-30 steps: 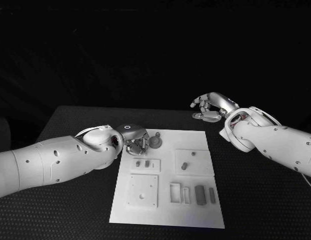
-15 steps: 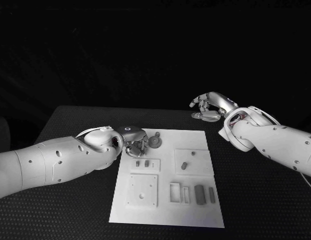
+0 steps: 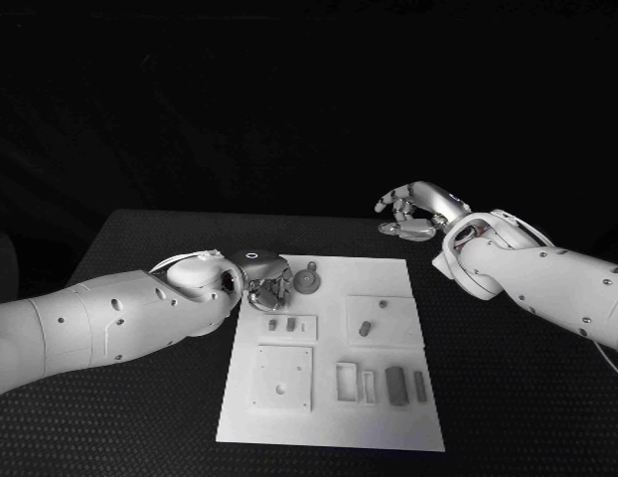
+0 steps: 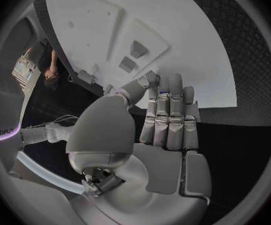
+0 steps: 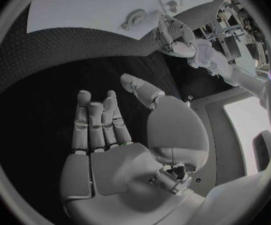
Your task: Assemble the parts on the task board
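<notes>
The left robot hand hovers low over the far left corner of the task board, fingers straight and side by side, holding a small part. The right robot hand hangs beyond the board's far right corner, above the dark worktop, fingers loosely apart and empty. A round part lies on the board just beside the left robot hand; more small parts sit nearer the board's near edge.

The flat white rectangular task board lies mid-table — a round grey disc part near its far edge, small grey upright block parts standing toward its near end.
</notes>
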Controlling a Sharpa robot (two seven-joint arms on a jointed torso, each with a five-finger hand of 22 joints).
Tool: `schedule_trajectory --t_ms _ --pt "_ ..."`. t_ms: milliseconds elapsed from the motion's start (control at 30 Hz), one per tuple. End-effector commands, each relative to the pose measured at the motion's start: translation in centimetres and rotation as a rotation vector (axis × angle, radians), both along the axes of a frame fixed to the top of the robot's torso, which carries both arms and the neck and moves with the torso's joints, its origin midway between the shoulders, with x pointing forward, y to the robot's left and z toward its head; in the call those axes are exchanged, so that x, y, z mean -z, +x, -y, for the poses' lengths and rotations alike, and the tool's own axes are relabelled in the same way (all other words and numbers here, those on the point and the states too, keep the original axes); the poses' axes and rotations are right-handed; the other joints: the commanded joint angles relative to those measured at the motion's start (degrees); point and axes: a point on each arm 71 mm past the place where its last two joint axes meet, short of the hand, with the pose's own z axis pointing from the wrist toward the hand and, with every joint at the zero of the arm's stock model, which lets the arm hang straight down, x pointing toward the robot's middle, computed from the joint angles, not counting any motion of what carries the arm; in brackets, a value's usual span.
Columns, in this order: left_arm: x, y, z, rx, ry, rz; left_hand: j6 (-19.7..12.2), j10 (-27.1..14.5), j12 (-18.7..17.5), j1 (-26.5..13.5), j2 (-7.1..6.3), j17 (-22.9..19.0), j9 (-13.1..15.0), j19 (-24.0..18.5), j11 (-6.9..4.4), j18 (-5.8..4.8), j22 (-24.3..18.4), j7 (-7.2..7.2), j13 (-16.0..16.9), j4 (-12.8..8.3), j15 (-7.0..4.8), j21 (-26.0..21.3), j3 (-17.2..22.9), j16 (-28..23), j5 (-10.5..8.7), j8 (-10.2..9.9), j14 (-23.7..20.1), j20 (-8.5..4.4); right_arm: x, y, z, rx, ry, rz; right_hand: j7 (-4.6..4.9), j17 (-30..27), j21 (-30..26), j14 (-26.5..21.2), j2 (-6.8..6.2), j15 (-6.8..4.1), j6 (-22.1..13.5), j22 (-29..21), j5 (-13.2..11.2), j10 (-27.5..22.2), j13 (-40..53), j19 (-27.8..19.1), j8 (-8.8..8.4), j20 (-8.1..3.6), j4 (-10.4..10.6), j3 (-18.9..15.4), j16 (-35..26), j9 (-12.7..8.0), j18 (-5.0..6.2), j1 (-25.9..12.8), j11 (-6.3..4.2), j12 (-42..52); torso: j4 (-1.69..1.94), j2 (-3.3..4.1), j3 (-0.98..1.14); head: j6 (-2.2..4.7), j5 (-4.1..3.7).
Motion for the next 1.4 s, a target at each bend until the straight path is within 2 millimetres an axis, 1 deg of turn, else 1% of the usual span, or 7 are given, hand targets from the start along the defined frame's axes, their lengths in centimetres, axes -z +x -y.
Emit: schedule_trajectory --t_ms 33,333,600,833,1033,1133,1400 --pt "0.03 -0.01 0.13 0.005 0.000 -0.006 0.31 0.33 0.25 0.13 0.23 0.09 0.09 0.30 0.03 -0.87 1.12 0.08 0.05 -0.06 0.06 0.35 0.30 -0.25 0.25 0.19 0.43 -0.75 -0.01 -0.05 -0.17 -0.014 -0.001 -0.003 0.44 -0.06 -0.39 -0.17 0.39 -0.35 0.02 0.07 0.31 -0.23 -0.10 -0.20 0.28 0.05 0.07 0.31 -0.12 -0.10 0.35 0.00 -0.36 0.30 0.04 -0.03 -0.03 -0.04 -0.12" --pt "0.13 0.02 0.30 0.006 -0.002 -0.011 0.31 0.36 0.23 0.09 0.25 0.13 0.11 0.31 0.03 -0.86 1.12 0.08 0.06 -0.05 0.05 0.36 0.31 -0.29 0.31 0.16 0.46 -0.75 0.00 -0.04 -0.31 -0.017 0.000 -0.004 0.44 -0.07 -0.39 -0.17 0.47 -0.35 0.04 0.09 0.36 -0.22 -0.12 -0.21 0.30 0.06 0.08 0.33 -0.11 -0.12 0.35 -0.04 -0.36 0.31 0.06 -0.04 0.00 -0.06 -0.15" --pt "0.71 -0.01 0.44 0.003 -0.004 -0.019 0.29 0.36 0.20 0.07 0.26 0.16 0.12 0.32 0.04 -0.87 1.11 0.09 0.06 -0.05 0.06 0.36 0.33 -0.33 0.35 0.13 0.45 -0.75 0.00 -0.05 -0.23 -0.016 -0.002 -0.005 0.43 -0.08 -0.39 -0.18 0.51 -0.35 0.05 0.10 0.38 -0.22 -0.13 -0.21 0.32 0.06 0.08 0.33 -0.11 -0.13 0.35 -0.07 -0.37 0.32 -0.04 -0.01 -0.07 -0.12 -0.16" --pt "0.77 -0.02 0.49 0.002 -0.008 -0.023 0.29 0.37 0.17 0.05 0.28 0.18 0.14 0.33 0.04 -0.87 1.10 0.10 0.07 -0.05 0.06 0.36 0.35 -0.36 0.38 0.11 0.46 -0.75 0.02 -0.04 -0.30 -0.017 -0.003 -0.007 0.43 -0.08 -0.39 -0.18 0.55 -0.35 0.07 0.11 0.39 -0.22 -0.14 -0.22 0.34 0.07 0.08 0.33 -0.10 -0.15 0.35 -0.09 -0.37 0.34 0.04 -0.03 0.00 -0.13 -0.38" --pt "0.79 -0.03 0.55 0.002 -0.010 -0.027 0.28 0.37 0.16 0.04 0.30 0.20 0.15 0.35 0.04 -0.87 1.10 0.10 0.07 -0.04 0.06 0.36 0.36 -0.39 0.39 0.09 0.47 -0.75 0.02 -0.05 -0.33 -0.018 -0.003 -0.007 0.42 -0.09 -0.39 -0.18 0.58 -0.35 0.10 0.12 0.39 -0.21 -0.15 -0.22 0.37 0.07 0.07 0.34 -0.10 -0.15 0.35 -0.10 -0.38 0.35 0.10 -0.03 -0.04 -0.07 -0.44" --pt "0.80 -0.04 0.62 0.002 -0.011 -0.031 0.28 0.37 0.14 0.02 0.29 0.21 0.16 0.35 0.05 -0.87 1.10 0.11 0.07 -0.05 0.06 0.36 0.37 -0.41 0.39 0.07 0.48 -0.75 0.02 -0.06 -0.34 -0.018 -0.004 -0.007 0.41 -0.09 -0.38 -0.18 0.60 -0.35 0.12 0.13 0.40 -0.21 -0.15 -0.22 0.38 0.07 0.06 0.34 -0.09 -0.16 0.35 -0.11 -0.39 0.36 0.10 -0.05 -0.05 -0.08 -0.40" --pt "0.99 -0.04 0.87 0.003 -0.014 -0.041 0.27 0.38 0.12 0.01 0.31 0.24 0.17 0.37 0.05 -0.87 1.09 0.11 0.08 -0.05 0.06 0.36 0.39 -0.44 0.40 0.05 0.49 -0.76 0.04 -0.04 -0.39 -0.019 -0.005 -0.009 0.40 -0.10 -0.38 -0.18 0.62 -0.36 0.15 0.15 0.40 -0.20 -0.16 -0.23 0.41 0.07 0.05 0.35 -0.09 -0.18 0.35 -0.12 -0.40 0.37 0.03 -0.06 0.01 -0.09 -0.38"
